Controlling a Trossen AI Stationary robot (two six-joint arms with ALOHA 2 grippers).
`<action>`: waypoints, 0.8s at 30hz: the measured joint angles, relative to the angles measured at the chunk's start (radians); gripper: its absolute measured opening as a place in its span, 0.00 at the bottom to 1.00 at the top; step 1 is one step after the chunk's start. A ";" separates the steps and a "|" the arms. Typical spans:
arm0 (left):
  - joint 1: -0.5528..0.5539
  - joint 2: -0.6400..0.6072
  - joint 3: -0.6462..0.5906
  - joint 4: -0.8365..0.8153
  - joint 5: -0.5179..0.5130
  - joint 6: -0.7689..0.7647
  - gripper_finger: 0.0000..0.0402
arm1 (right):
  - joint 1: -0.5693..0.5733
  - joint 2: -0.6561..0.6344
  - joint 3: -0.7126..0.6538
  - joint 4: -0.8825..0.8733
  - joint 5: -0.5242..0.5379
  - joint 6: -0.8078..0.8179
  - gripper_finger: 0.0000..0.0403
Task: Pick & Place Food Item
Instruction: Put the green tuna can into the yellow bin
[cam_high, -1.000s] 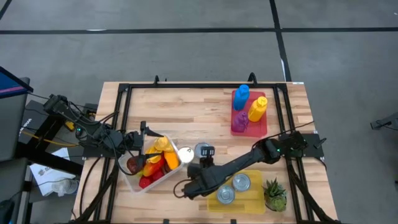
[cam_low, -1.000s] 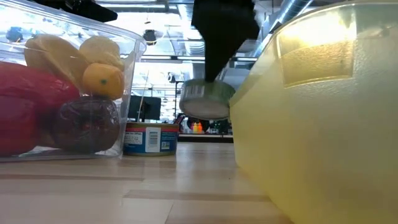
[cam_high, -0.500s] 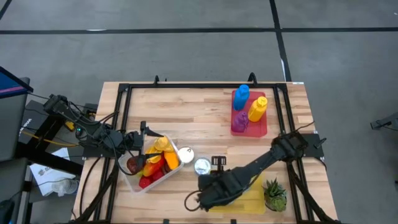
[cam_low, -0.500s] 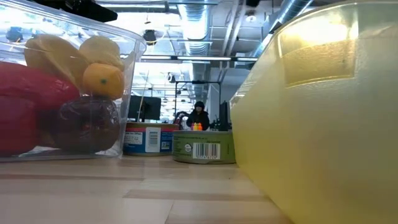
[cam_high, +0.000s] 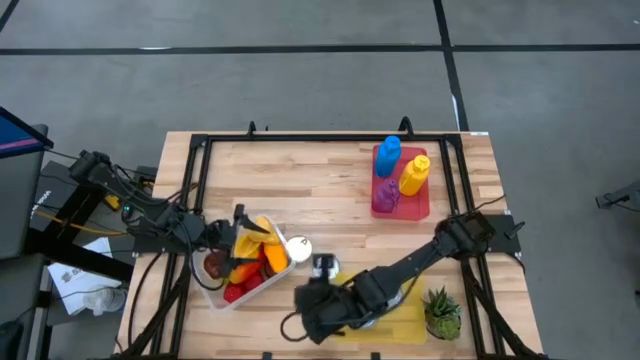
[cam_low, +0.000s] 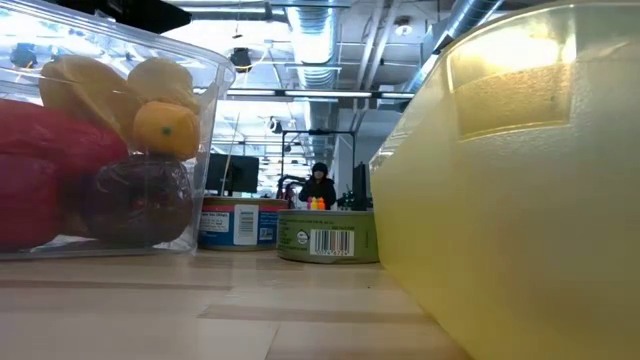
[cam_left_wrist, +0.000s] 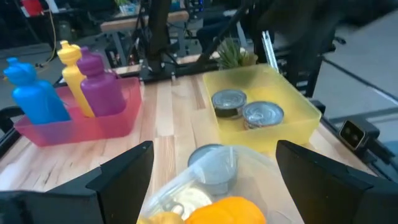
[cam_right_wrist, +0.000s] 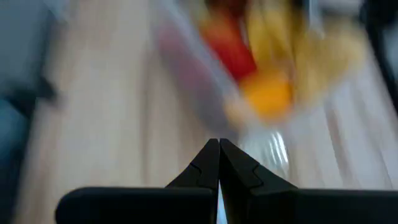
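On the wooden table (cam_high: 330, 190), my right gripper (cam_right_wrist: 218, 163), fingers pressed together and empty, hangs near the yellow bin (cam_high: 405, 310); my left gripper (cam_high: 238, 232), spread wide, waits over the clear fruit tub (cam_high: 215, 292). The next can (cam_high: 324, 264) stands between bin and tub; I judge I should open before descending squarely.

Even overhead light, soft shadows. The right wrist view is smeared with motion blur. In the low view, bright ceiling lamps (cam_low: 300, 30) glare; the near yellow bin (cam_low: 510, 200) is unfocused.
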 joint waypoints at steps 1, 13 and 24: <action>0.000 0.008 0.000 -0.002 0.000 0.001 0.82 | 0.005 -0.003 0.000 0.089 0.004 -0.057 0.00; -0.051 0.018 0.000 -0.002 0.033 0.031 0.82 | 0.005 -0.003 -0.248 1.181 -0.260 -0.614 0.00; -0.211 0.026 0.000 0.084 0.025 0.056 0.82 | -0.014 -0.140 -0.855 2.016 -0.410 -0.727 0.00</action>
